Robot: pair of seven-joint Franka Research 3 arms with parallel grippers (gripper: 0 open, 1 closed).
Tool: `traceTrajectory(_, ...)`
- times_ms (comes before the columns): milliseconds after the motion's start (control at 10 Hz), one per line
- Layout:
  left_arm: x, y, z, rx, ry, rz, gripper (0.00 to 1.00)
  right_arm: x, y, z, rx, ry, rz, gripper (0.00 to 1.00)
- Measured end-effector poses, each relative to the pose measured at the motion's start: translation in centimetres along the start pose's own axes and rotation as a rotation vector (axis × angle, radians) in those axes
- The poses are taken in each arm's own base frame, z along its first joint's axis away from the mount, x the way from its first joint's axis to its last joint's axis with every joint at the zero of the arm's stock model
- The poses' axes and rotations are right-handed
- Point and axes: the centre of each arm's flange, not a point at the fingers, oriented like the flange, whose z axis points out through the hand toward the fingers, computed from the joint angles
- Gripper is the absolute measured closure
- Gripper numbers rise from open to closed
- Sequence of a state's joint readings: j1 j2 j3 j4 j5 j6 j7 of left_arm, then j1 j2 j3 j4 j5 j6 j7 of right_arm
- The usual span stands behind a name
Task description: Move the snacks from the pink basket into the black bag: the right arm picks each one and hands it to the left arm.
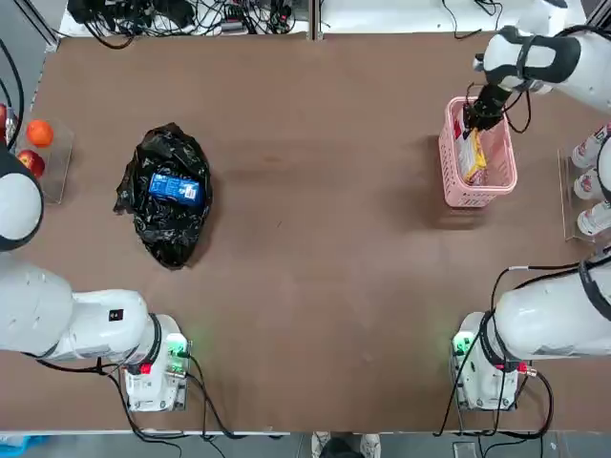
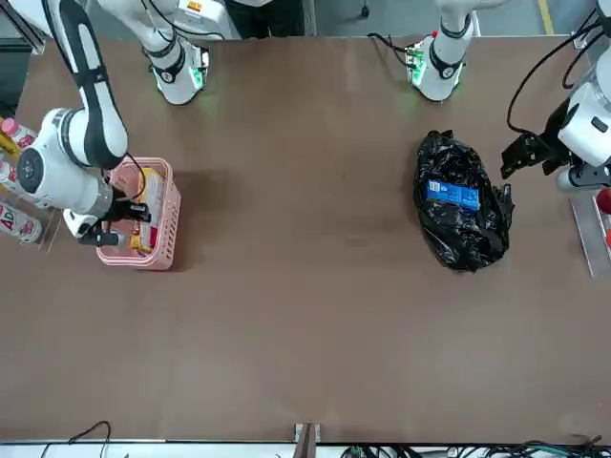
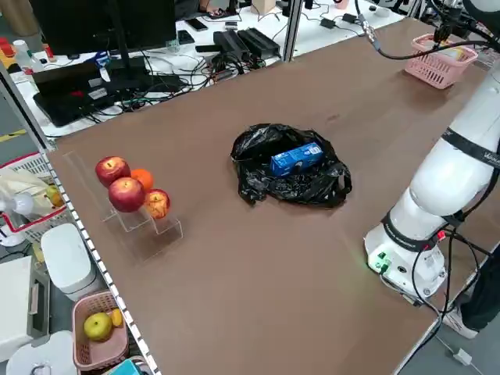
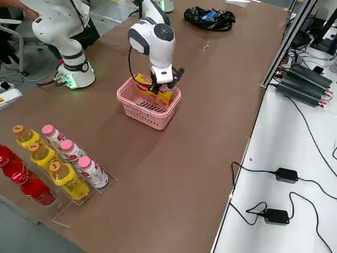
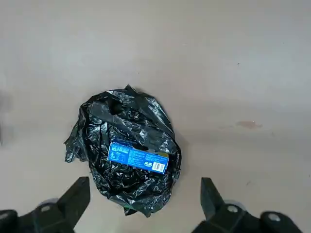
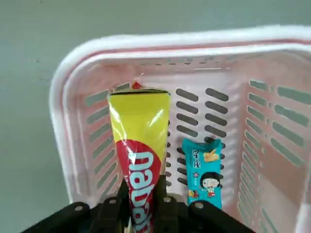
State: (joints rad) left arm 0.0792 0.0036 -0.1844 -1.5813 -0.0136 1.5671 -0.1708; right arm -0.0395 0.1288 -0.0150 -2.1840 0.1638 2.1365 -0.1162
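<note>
The flat yellow snack packet with a red logo stands on end inside the small pink plastic lattice basket, pinched between the closed fingers of the right arm's black gripper, which reaches down into the basket's far end. Beside it, on the basket floor, lies a small teal snack packet. The basket sits on the robot's right half of the broad brown table, towards the far edge.

Well apart, on the left half, the glossy, wrinkled black plastic bag lies spread on the tabletop with a blue snack packet with white print resting on top of it. The left arm's gripper hangs above the bag with its fingers wide apart, holding nothing.

At the table's left edge a clear stand carries red and orange round fruits; at the right edge another clear rack holds bottles with pink and orange caps. Beyond the far edge runs a white bench strewn with black cables and power bricks. Both arm bases show green lights.
</note>
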Motion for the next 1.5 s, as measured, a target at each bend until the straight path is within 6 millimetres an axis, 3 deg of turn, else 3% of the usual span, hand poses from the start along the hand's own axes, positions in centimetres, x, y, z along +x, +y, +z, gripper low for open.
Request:
traceTrajectory(600,0.0,-0.1,0.0,-0.003,0.0,-0.002,0.0,-0.1,-0.5,-5.9,-0.049,-0.026,-0.052,0.77)
traceTrajectory(900,0.7,0.8,1.5,-0.101,-0.045,-0.006,0.0,-0.3,-1.5,-8.9,-0.046,-0.047,-0.043,0.77)
traceTrajectory(1100,1.7,1.9,3.8,-0.124,-0.092,0.007,0.0,-0.4,-4.0,-9.7,-0.051,-0.06,0.009,0.77)
traceTrajectory(1300,1.9,4.8,5.7,-0.148,-0.132,0.044,0.0,-0.5,-6.9,-10.1,-0.026,-0.067,0.078,0.77)
traceTrajectory(1500,2.6,6.2,6.8,-0.343,-0.185,0.016,0.0,-0.8,-9.3,-10.1,0.02,-0.077,0.167,0.77)
